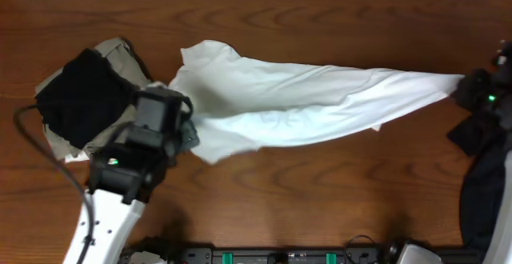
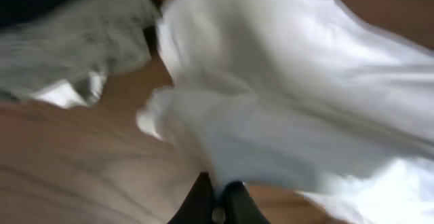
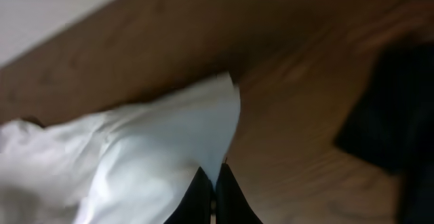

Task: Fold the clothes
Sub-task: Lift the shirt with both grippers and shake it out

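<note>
From overhead, the white T-shirt [image 1: 304, 96] is held stretched above the table [image 1: 320, 200] from 9 to 3 o'clock, between the left gripper [image 1: 186, 130] and the right gripper [image 1: 462, 86]. A black garment [image 1: 80, 96] lies on a khaki garment [image 1: 120, 54] at 9 o'clock. In the left wrist view, the jaws are pinched on the shirt's edge at 6 o'clock. In the right wrist view, the jaws are clamped on its tip.

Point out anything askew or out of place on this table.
The white T-shirt is not lying flat: it is pulled into a bunched, twisted strip above the table between the left gripper and the right gripper. At the left, the khaki garment pokes out unevenly under the black garment.
</note>
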